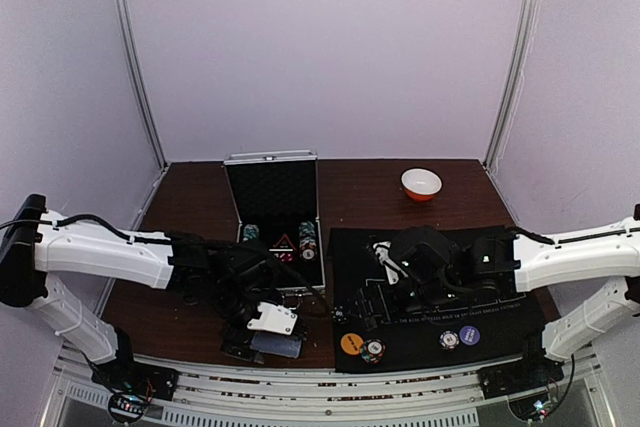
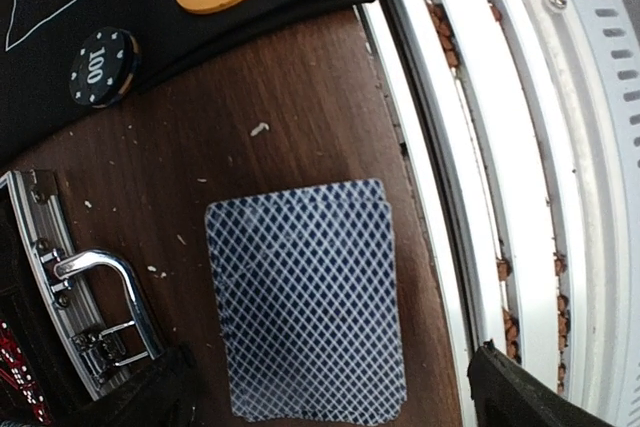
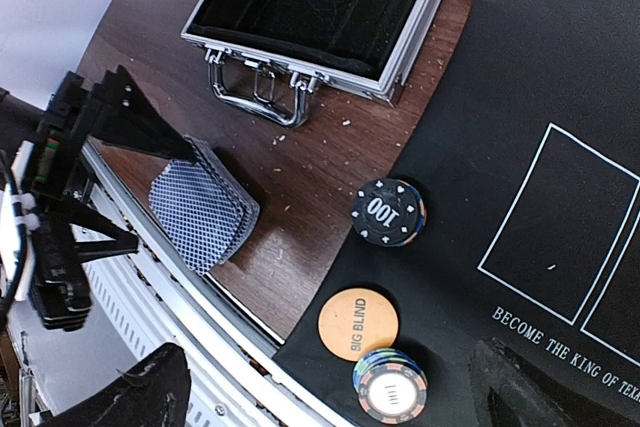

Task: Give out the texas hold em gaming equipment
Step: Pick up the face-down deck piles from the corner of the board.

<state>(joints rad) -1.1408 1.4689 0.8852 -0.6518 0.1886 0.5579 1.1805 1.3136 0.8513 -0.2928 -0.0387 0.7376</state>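
Note:
A deck of grey-blue-backed playing cards (image 2: 305, 297) lies on the brown table by the near rail, also seen in the top view (image 1: 279, 346) and the right wrist view (image 3: 200, 212). My left gripper (image 2: 335, 402) hangs open just over the cards, one finger on each side, gripping nothing. On the black mat's near-left corner lie an orange "BIG BLIND" disc (image 3: 358, 324), a striped chip stack (image 3: 391, 385) and a black "100" chip stack (image 3: 388, 212). My right gripper (image 3: 325, 397) stands open above them, empty. Another chip stack (image 1: 449, 339) and a purple disc (image 1: 470, 335) lie further right.
The open silver case (image 1: 272, 197) stands behind the left gripper, holding chips and red dice in its tray (image 3: 320, 7); its handle (image 2: 100, 277) faces the cards. A white-and-orange bowl (image 1: 421, 183) sits at the back right. The black mat (image 1: 440, 287) covers the right half. A metal rail (image 2: 470, 147) edges the near side.

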